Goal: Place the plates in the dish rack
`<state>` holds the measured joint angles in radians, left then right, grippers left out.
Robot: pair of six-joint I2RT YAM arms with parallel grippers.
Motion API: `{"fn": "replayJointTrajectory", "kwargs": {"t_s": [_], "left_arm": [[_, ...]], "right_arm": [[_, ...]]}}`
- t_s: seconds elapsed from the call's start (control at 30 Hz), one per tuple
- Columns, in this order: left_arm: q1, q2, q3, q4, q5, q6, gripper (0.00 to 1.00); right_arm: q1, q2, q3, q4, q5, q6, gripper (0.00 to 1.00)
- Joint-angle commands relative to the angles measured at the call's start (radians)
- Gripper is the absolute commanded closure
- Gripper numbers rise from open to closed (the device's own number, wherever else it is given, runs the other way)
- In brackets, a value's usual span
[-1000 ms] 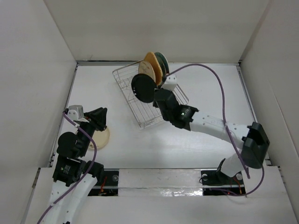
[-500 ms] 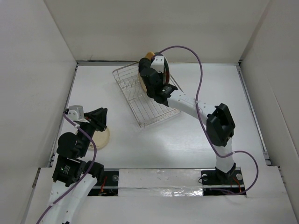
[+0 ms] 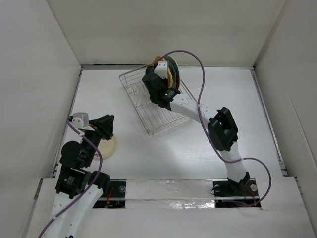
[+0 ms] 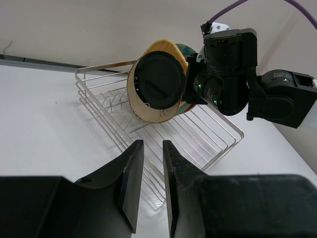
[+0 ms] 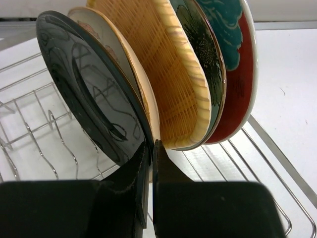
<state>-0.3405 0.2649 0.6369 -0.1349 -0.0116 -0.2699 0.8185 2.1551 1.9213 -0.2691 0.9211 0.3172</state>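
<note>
One black plate (image 5: 84, 94) clamped in right jaws, standing in dish rack (image 3: 151, 114), left jaws slightly apart, empty.

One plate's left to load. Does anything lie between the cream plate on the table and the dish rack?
Nothing visible does: bare table separates the cream plate from the dish rack; its near tines stand free.

overhead camera looks down; all three views share the dish rack (image 3: 151, 116), right wrist closest.
</note>
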Motion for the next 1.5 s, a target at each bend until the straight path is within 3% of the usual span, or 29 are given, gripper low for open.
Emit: {"fn": "replayJointTrajectory", "kwargs": {"t_s": [0.0,0.4,0.6,0.77,0.93,1.23,1.47], "left_arm": [[-0.006,-0.004,0.001,0.032,0.005,0.012,0.81],[-0.006,0.014,0.001,0.035,0.005,0.011,0.81],[-0.006,0.027,0.0,0.04,0.005,0.009,0.81],[-0.006,0.036,0.0,0.044,0.035,0.009,0.81],[-0.006,0.037,-0.002,0.044,0.036,0.009,0.81],[-0.006,0.039,-0.002,0.046,0.038,0.009,0.81],[-0.006,0.034,-0.002,0.044,0.036,0.009,0.81]], "right_arm": [[-0.005,-0.003,0.059,0.014,0.044,0.02,1.0],[0.025,0.077,0.077,-0.01,0.071,0.086,1.0],[0.061,0.146,0.171,-0.116,0.188,0.132,1.0],[0.061,0.138,0.131,-0.038,0.142,0.117,1.0],[0.061,0.172,0.125,0.004,0.071,0.076,1.0],[0.102,0.178,0.11,0.077,0.151,-0.097,0.98],[0.113,0.2,0.12,0.111,0.168,-0.165,0.85]]}}
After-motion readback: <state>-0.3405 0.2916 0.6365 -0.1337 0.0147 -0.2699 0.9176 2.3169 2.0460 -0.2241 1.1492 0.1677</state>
